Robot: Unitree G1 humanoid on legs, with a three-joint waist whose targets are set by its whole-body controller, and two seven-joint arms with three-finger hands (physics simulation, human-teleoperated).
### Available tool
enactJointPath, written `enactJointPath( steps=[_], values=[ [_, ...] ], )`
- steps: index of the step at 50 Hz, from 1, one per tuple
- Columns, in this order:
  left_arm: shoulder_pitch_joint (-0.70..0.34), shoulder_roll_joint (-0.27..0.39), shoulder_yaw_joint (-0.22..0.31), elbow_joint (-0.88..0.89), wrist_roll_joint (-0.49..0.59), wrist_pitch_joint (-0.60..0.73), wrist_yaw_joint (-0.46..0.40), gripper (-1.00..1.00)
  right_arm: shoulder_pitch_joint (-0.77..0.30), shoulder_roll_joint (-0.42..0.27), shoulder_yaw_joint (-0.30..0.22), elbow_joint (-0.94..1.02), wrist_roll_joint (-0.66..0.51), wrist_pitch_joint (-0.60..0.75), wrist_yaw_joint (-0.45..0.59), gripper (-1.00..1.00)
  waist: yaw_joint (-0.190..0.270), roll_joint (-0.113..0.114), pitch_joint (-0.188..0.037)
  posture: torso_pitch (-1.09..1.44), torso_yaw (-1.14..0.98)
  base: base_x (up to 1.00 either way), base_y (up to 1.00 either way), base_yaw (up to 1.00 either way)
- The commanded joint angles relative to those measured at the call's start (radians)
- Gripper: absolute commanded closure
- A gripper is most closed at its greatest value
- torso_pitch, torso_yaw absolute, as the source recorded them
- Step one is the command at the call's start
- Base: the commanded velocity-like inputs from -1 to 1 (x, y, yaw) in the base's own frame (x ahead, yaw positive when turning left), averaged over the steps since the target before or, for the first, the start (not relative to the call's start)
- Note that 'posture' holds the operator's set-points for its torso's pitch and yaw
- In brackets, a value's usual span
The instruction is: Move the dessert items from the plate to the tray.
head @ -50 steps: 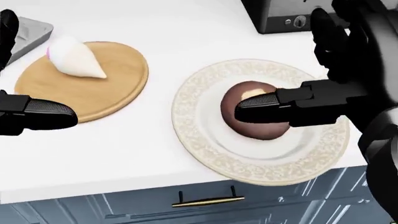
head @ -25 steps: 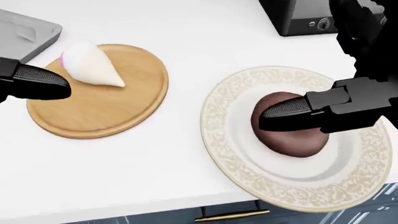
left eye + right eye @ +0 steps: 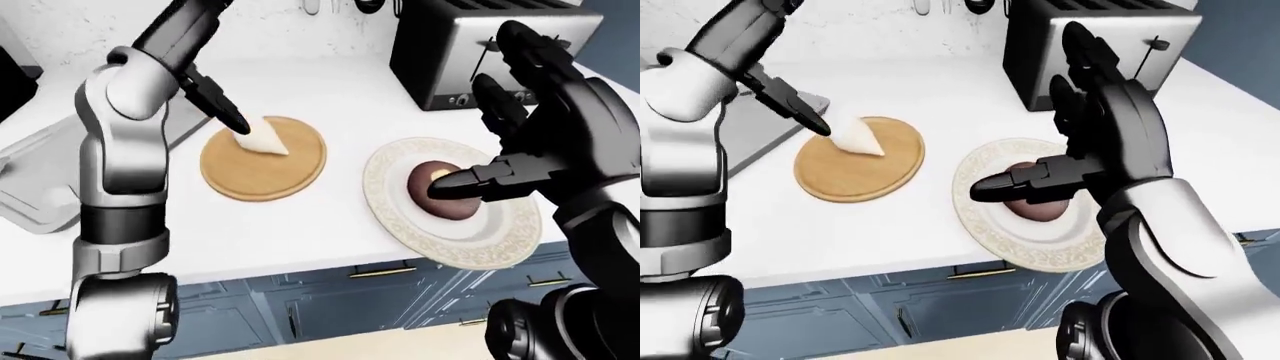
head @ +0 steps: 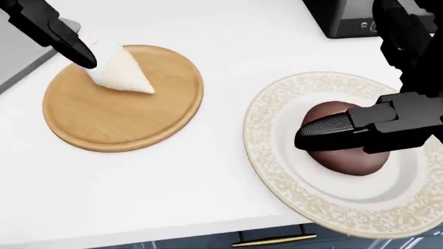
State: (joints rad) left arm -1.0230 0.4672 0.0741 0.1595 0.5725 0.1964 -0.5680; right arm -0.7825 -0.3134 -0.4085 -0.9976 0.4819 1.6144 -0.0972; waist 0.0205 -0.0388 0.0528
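A brown domed dessert [image 4: 349,158] lies on a white plate with a patterned rim [image 4: 273,171]. A white cone-shaped dessert [image 4: 124,72] lies on its side on a round wooden board [image 4: 118,122]. My left hand [image 4: 76,52] reaches down to the cone's wide end, its dark fingertips just above it and not closed round it. My right hand [image 3: 470,131] is open above the plate. Its thumb [image 4: 325,127] lies across the brown dessert and its fingers stand spread upward.
A flat grey metal tray [image 3: 40,187] lies on the white counter left of the board. A toaster [image 3: 470,45] stands above the plate, behind my right hand. The counter edge and blue drawers [image 3: 330,300] run along the bottom.
My left hand has risen from the board's lower left edge to the cone's wide end. The head view has shifted, so board and plate sit further right. My right hand stays over the brown dessert.
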Motion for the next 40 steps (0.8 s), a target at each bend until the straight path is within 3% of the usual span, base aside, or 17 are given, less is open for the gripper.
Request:
enactJointPath(
  steps=[1, 14, 23, 31, 40],
  values=[
    [-0.055, 0.006, 0.016, 0.023, 0.058, -0.136, 0.022, -1.0, -0.027, -0.011, -0.007, -0.007, 0.004, 0.0, -0.01, -1.0, 0.0, 0.004, -0.031, 0.0, 0.0, 0.0, 0.0, 0.0],
    [0.01, -0.047, 0.01, 0.059, 0.185, -0.314, 0.002, -1.0, -0.032, -0.03, -0.044, 0.005, 0.087, 0.0, -0.06, -1.0, 0.001, 0.006, -0.034, 0.0, 0.0, 0.0, 0.0, 0.0],
    [0.037, -0.072, 0.0, 0.175, 0.273, -0.406, 0.079, -0.99, -0.019, -0.026, -0.053, -0.003, 0.114, 0.0, -0.08, -1.0, -0.002, 0.011, -0.036, 0.0, 0.0, 0.0, 0.0, 0.0],
    [0.018, -0.077, -0.018, 0.324, 0.35, -0.473, 0.186, -0.82, -0.014, -0.02, -0.045, -0.007, 0.081, 0.0, -0.056, -1.0, -0.006, 0.012, -0.038, 0.0, 0.0, 0.0, 0.0, 0.0],
    [0.054, -0.078, -0.025, 0.346, 0.427, -0.509, 0.202, -0.5, -0.013, -0.023, -0.05, -0.008, 0.043, 0.0, -0.016, -1.0, -0.009, 0.014, -0.039, 0.0, 0.0, 0.0, 0.0, 0.0]
  ],
)
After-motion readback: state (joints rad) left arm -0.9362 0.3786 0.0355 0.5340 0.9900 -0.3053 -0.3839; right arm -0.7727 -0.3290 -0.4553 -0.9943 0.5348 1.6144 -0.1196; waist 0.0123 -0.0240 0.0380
